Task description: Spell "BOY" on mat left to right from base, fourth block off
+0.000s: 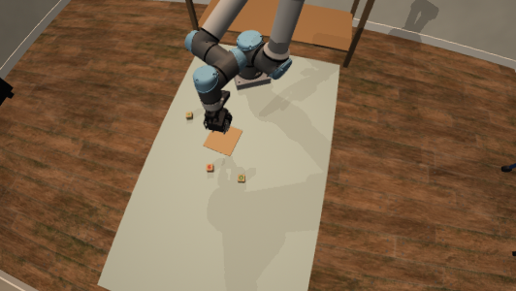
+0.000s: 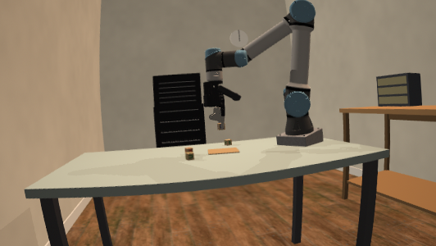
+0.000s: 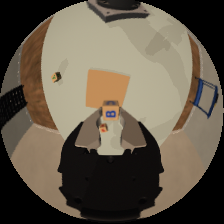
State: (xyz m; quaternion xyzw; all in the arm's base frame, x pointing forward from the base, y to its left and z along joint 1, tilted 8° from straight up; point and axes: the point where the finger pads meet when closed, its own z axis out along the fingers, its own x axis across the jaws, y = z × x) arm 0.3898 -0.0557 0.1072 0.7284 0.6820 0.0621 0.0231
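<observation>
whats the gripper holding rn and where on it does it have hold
The gripper holds the B block, pinched by two opposite sides, with the blue letter face left uncovered.
</observation>
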